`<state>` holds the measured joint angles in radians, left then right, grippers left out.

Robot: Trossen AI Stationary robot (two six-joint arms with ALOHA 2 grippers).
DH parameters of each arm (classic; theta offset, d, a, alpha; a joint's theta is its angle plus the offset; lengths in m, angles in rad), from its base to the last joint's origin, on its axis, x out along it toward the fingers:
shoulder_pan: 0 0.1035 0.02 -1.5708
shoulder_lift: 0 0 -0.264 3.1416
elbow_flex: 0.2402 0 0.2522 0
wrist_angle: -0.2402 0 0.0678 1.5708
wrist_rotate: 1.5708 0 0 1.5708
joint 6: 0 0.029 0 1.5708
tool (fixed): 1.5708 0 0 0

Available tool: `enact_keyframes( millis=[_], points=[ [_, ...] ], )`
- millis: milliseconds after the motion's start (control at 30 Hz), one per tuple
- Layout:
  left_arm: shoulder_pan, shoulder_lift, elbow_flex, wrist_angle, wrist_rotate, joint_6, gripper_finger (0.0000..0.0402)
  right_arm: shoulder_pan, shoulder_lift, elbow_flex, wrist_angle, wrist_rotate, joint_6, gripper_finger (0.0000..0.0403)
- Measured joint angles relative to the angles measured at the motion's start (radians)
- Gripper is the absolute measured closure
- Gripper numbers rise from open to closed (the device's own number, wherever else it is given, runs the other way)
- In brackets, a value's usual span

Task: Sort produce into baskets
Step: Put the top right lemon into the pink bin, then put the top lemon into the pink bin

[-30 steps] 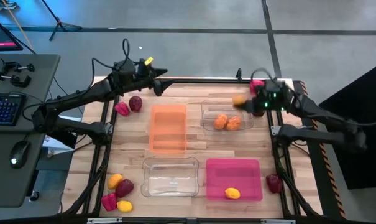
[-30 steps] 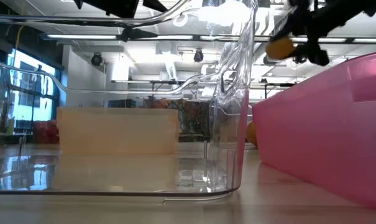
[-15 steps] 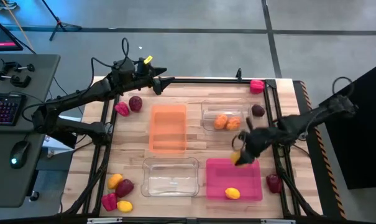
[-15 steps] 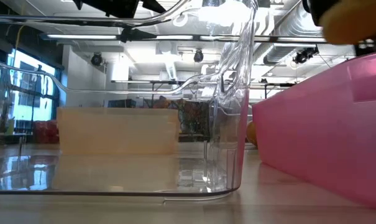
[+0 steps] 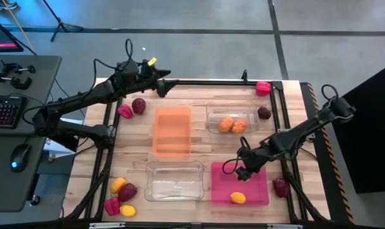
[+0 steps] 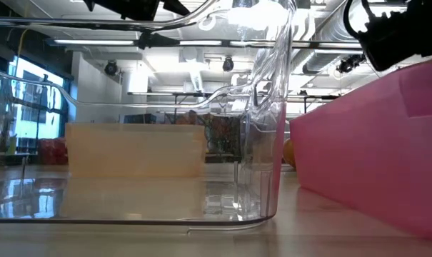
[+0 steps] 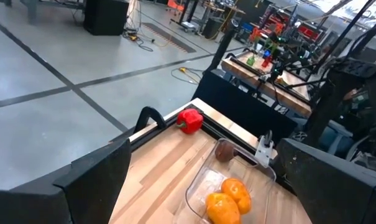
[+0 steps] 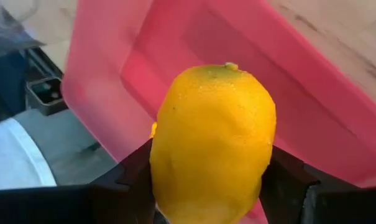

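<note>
No legible text, labels, brands or numbers are seen on any object in these views.

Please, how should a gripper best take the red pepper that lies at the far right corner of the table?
Probably from straight above, closing the fingers across the wide body of the red pepper. It lies close to the black frame rail at the table's edge, so a sideways approach from that side looks blocked.

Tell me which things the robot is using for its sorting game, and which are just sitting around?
For the sorting:
- mango held by the right gripper
- pink basket
- orange basket
- two clear baskets
- loose produce on the table

Just lying about:
- keyboard
- mouse
- side desk
</note>
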<state>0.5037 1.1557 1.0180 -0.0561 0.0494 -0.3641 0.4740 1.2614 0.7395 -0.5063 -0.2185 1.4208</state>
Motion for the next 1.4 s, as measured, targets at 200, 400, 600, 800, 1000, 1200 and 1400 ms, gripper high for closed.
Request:
enact_keyframes(
  millis=[200, 400, 600, 800, 1000, 1200, 1400],
  points=[
    [0.0, 0.0, 0.0, -0.011, 0.0, 0.0, 0.0005, 0.0, 0.035, 0.0, 0.025, -0.076, -0.004, 0.0166],
    [0.0, 0.0, 0.0, -0.01, 0.0, 0.0, 0.0005, -0.01, 0.034, 0.0, 0.081, -0.188, -0.024, 0.0052],
    [0.0, 0.0, 0.002, 0.0, -0.01, -0.033, 0.0005, -0.043, 0.028, 0.0, 0.179, -0.405, -0.022, 0.0012],
    [0.046, 0.019, 0.184, -0.26, -0.091, -0.053, 0.0005, -0.122, -0.068, 0.0, 0.24, -0.398, -0.034, 0.0024],
    [0.091, 0.148, 0.44, -0.681, -0.297, 0.093, 0.0005, -0.302, -0.184, 0.0, 0.236, -0.237, -0.118, 0.0024],
    [0.196, 0.358, 0.446, -0.916, -0.317, 0.215, 0.0005, -0.477, -0.208, 0.0, 0.269, -0.179, -0.262, 0.0024],
    [0.289, 0.578, 0.439, -0.967, -0.2, 0.228, 0.0005, -0.59, -0.196, 0.0, 0.419, -0.172, -0.349, 0.0024]
  ],
)
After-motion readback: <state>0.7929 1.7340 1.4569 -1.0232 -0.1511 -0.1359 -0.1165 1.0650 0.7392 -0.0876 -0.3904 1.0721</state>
